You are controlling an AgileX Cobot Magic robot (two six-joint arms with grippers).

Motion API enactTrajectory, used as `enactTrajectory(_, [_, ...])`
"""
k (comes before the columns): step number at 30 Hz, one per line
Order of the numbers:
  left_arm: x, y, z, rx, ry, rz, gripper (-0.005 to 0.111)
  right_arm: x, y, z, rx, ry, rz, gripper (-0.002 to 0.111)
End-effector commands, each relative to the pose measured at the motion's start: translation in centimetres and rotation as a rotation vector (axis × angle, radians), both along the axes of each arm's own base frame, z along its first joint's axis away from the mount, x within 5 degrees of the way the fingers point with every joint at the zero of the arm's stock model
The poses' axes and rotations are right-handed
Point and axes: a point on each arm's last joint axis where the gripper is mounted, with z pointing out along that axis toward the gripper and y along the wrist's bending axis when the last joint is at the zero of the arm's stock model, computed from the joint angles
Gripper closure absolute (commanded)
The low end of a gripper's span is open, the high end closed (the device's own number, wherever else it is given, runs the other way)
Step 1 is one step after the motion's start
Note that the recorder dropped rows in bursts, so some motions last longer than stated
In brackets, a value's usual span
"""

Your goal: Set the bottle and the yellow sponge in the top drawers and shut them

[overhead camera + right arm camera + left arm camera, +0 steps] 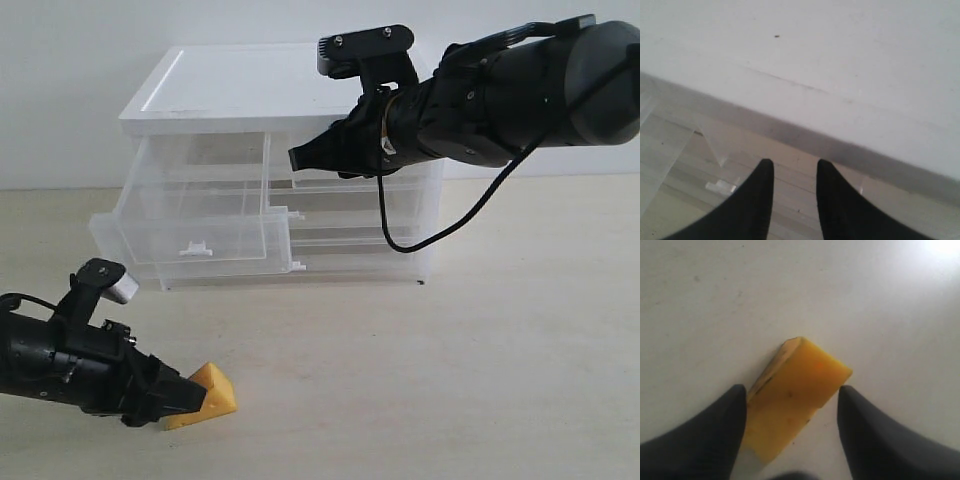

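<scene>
**Skewed sponge, slanted faces: the grip may slip**

Your left gripper [792, 388] is down at the table [450, 380], well out in front of the cabinet [250, 90] and off toward its left side. Its jaws are spread, one on each side of the yellow sponge [805, 375]. The sponge rests on the table and shows no squeeze.

The sponge lies at an angle across the gap. One finger sits along a long side, while the other meets only a corner. If you close like this, the wedge will likely twist or squirt out toward the open end, since its faces slope and its body is soft. A hold on the corner alone could also let go partway to the cabinet.

The left top drawer [200, 215] is pulled well out of the cabinet's front. Its clear walls are hard to judge, so coming in low risks the sponge or a finger catching the front rim. The cabinet looks light. A hard or off-centre push on the drawer front could slide the whole unit back or jam the drawer crooked.

Your right gripper [794, 162] hangs at the cabinet's upper right front, just under the top panel. Its jaws have a narrow gap and hold nothing. It is near the open drawer, so the two arms could crowd each other there.

No view shows the bottle, so you cannot confirm it is stowed.
</scene>
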Motion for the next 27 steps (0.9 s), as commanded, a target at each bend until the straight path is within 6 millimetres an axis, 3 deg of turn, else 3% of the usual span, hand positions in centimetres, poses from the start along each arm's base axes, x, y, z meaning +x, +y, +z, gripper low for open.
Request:
enactTrajectory(1, [-0.12, -0.28, 0.21, 0.011, -0.032, -0.012, 0.055, 1.03, -1.34, -0.77, -0.075, 0.010, -0.045, 0.080])
enactTrajectory(23, [0.13, -0.36, 0.30, 0.020, -0.111, -0.059, 0.055, 1.03, -1.33, -0.76, -0.076, 0.008, -0.043, 0.080])
enactTrajectory(27, [-0.06, -1.10, -0.11, 0.049, -0.108, -0.081, 0.055, 1.03, -1.33, -0.76, -0.076, 0.008, -0.043, 0.080])
